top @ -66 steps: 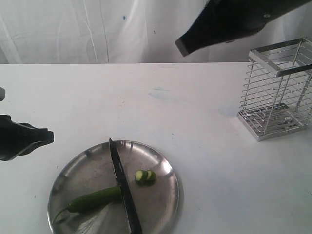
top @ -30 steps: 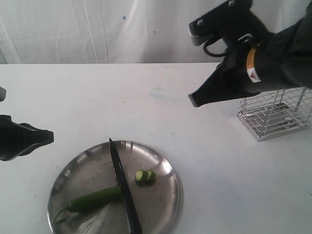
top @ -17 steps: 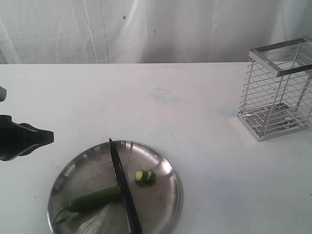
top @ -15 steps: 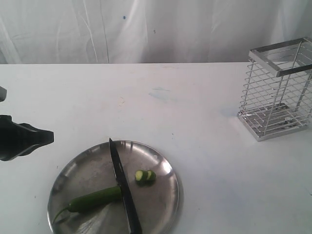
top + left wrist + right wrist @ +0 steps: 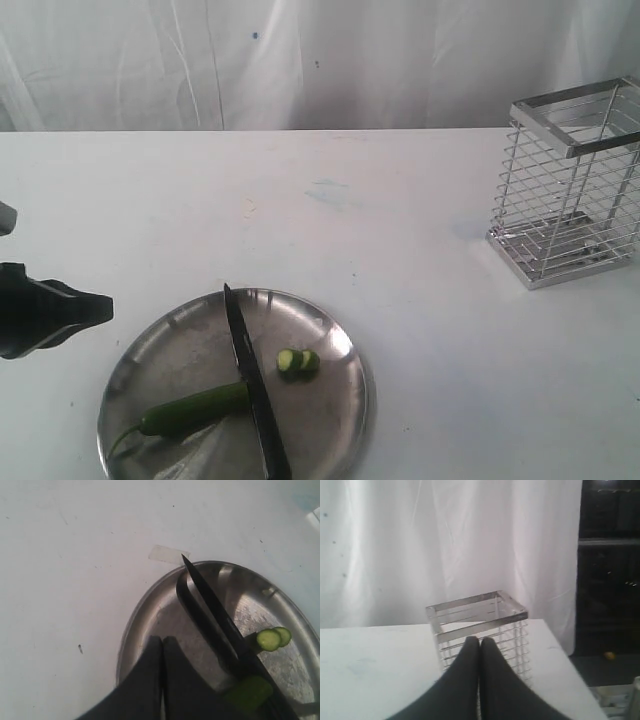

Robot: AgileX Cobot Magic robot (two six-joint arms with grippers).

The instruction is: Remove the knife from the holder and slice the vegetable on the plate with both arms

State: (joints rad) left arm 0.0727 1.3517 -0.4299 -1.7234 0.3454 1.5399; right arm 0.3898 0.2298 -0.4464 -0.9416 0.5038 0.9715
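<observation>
1. White cloth hangs behind a plain white table (image 5: 420, 220), which fills most of the exterior view.
2. A round steel plate (image 5: 330, 425) is set near the front edge, on the left side of that view.
3. The knife (image 5: 252, 385) is laid across the plate, its tip at the far rim and its blade resting over the cut end of the vegetable (image 5: 195, 408). A few cucumber slices (image 5: 298, 362) are seen just beside the blade.
4. The holder (image 5: 572, 185) stands well apart at the right, and nothing is seen in it.
5. The left gripper (image 5: 100, 308) is seen at the left edge, near the plate, touching nothing. In the left wrist view its fingers (image 5: 150, 680) are pressed together with nothing between them.
6. The right gripper (image 5: 480, 647) is absent from the exterior view. In the right wrist view its two tips are closed and empty, with the holder beyond them.
7. Handling, as a judgement: the knife is likely stiff, light and slippery on steel, so it would best be taken by the handle. The cucumber is probably firm, smooth and prone to rolling, so it would best be held at mid-length, away from the thin stem. The slices look moist and fragile.
8. The knife's handle is cut off by the frame edge in the exterior view and is not clearly shown in the left wrist view. Whether the blade presses on the cucumber or only rests there cannot be told.
</observation>
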